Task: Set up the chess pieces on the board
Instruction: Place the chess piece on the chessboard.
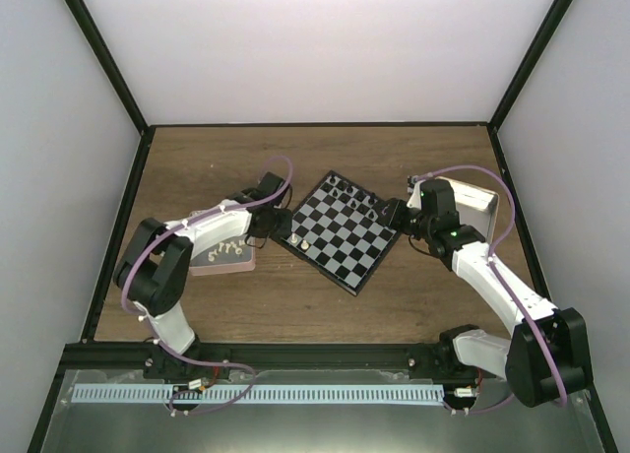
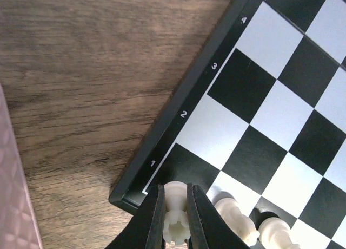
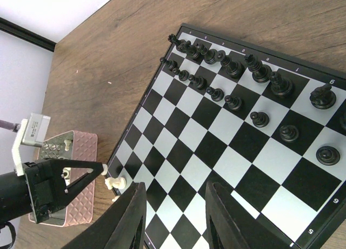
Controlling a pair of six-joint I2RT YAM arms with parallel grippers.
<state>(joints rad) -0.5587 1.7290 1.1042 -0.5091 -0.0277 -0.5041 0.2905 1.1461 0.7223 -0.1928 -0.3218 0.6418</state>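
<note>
Jaws of the left gripper (image 2: 174, 190) are pinched tight on a cream-white rook-like piece (image 2: 175, 222) over the corner square of the board (image 2: 259, 97) by the rim's "1" mark, with two more cream pieces (image 2: 236, 219) just beside it along that edge row. Right gripper (image 3: 175, 190) jaws are spread with nothing between them, hanging above the board's checks. Black pieces (image 3: 232, 70) fill the two rows at the opposite edge; other cream pieces (image 1: 228, 247) lie in the pink tray (image 1: 224, 266) on the wooden table (image 1: 197, 167), near the board's corner.
</note>
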